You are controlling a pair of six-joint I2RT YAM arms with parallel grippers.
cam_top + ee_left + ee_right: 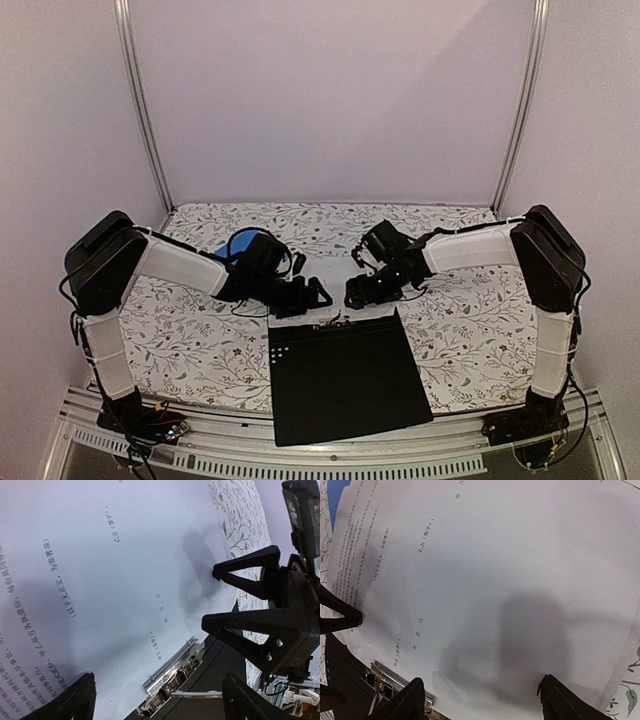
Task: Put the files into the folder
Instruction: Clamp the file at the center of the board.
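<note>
Under the left gripper (157, 700) and right gripper (210, 598), both gaping empty, the files (100, 580) are lying against the clip (170, 672), seemingly not yet sitting inside the folder (215, 667).

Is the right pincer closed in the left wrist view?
No, the right pincer stands wide open, its two black tips clearly apart in front of the printed white sheet.
</note>
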